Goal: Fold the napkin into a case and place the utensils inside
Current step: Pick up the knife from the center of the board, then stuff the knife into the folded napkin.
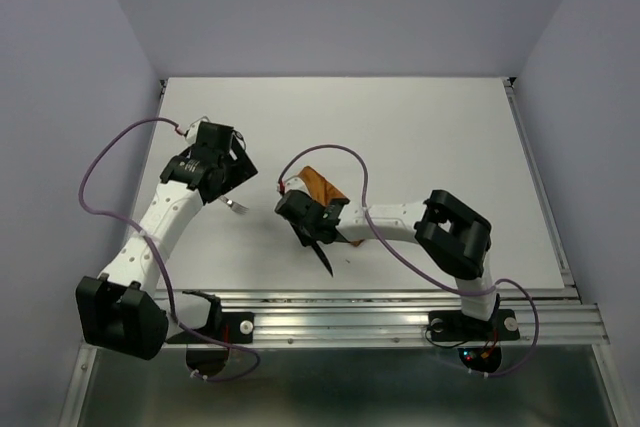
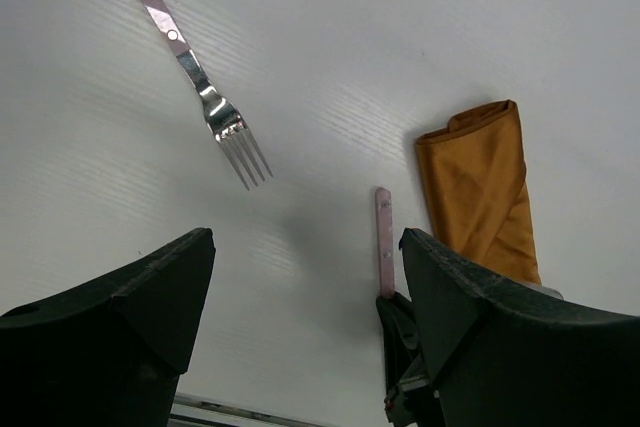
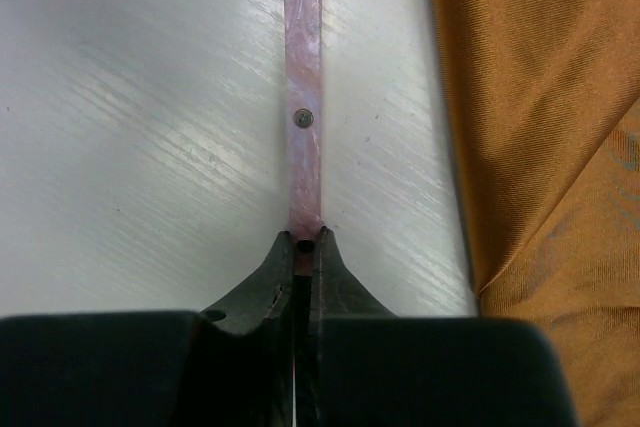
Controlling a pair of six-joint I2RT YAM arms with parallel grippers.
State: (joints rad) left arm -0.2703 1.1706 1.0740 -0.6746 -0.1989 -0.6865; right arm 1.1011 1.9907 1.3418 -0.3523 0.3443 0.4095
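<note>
The rust-orange napkin (image 1: 322, 187) lies folded into a slim case (image 2: 480, 187) on the white table, and its edge shows in the right wrist view (image 3: 540, 97). My right gripper (image 3: 305, 239) is shut on a pink-handled utensil (image 3: 304, 117) just left of the case. The handle (image 2: 384, 237) points away from the fingers, and a dark pointed end (image 1: 326, 255) sticks out toward the near edge. A silver fork (image 2: 215, 112) with a pink handle lies apart to the left (image 1: 237, 207). My left gripper (image 2: 305, 247) hovers open near the fork, holding nothing.
Purple cables (image 1: 110, 162) loop from both arms. A metal rail (image 1: 400, 312) runs along the near table edge. Lavender walls close in the table's back and sides.
</note>
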